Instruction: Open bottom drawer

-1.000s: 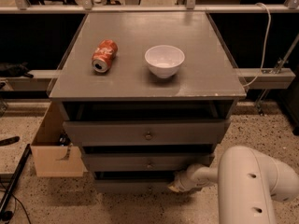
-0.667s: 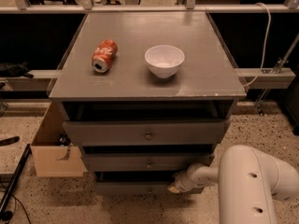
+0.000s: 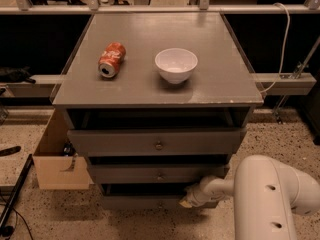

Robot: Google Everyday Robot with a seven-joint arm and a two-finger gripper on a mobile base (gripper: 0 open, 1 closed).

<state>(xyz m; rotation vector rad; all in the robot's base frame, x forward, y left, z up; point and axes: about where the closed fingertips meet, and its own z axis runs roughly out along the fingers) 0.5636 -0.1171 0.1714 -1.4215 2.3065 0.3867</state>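
The grey cabinet (image 3: 165, 91) has three drawers. The bottom drawer (image 3: 137, 202) is the lowest grey front, near the floor, standing out a little with a dark gap above it. Its knob is just left of my gripper. The middle drawer (image 3: 155, 174) and the top drawer (image 3: 157, 143) above it each show a small round knob. My gripper (image 3: 187, 200) reaches in from the right on a white arm (image 3: 270, 194) and sits against the bottom drawer's front near its centre.
An orange soda can (image 3: 111, 59) lies on its side on the cabinet top, next to a white bowl (image 3: 176, 65). An open cardboard box (image 3: 57, 159) stands on the floor at the left. A white cable (image 3: 285, 39) hangs at the right.
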